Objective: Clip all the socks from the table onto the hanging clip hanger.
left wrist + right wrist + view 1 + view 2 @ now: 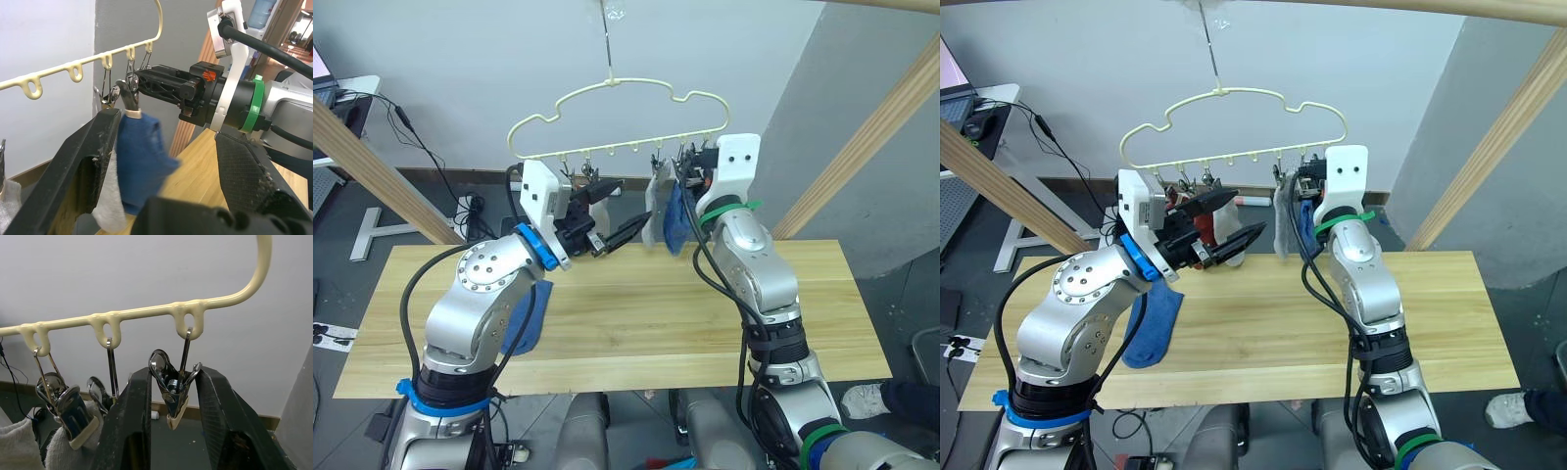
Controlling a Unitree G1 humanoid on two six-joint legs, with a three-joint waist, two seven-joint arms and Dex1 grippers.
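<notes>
Soft knit, light, floppy: blue sock lies lower left on counter; pinch its cuff. Left fingers spread, empty. Right fingers straddle end clip on hanger, not squeezing it.

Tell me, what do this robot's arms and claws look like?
Both arms are rounded silver metal with black cables looping outside. The left arm wears blue bands, the right arm green ones. Each wrist has a white plate, and each claw, left and right, has two black fingers.
</notes>
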